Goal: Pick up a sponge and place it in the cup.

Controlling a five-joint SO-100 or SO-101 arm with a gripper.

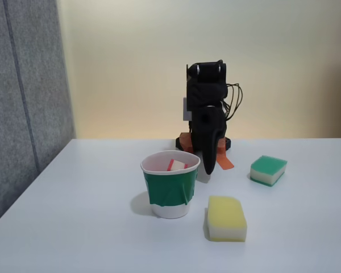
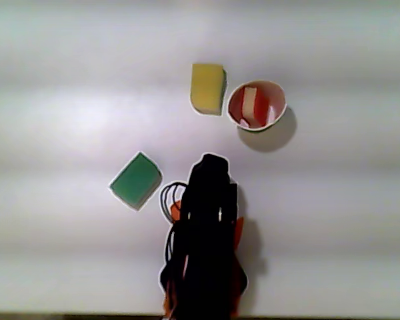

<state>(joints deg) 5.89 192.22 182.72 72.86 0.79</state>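
The sponge (image 1: 177,165), red and white, stands tilted inside the cup (image 1: 170,190), a white paper cup with a green band, with its top edge just below the rim. From above, the sponge (image 2: 251,107) lies within the cup (image 2: 277,107). My gripper (image 1: 213,167) hangs pointing down just behind and to the right of the cup in the fixed view, apart from it and holding nothing. How its jaws stand is not clear. The black arm (image 2: 210,213) is folded back over its base.
A yellow-topped sponge (image 1: 226,218) lies right of the cup near the front, and the same yellow-topped sponge (image 2: 207,88) sits beside the cup from above. A green-topped sponge (image 1: 268,169) lies further right. A grey panel (image 1: 23,102) borders the table's left side.
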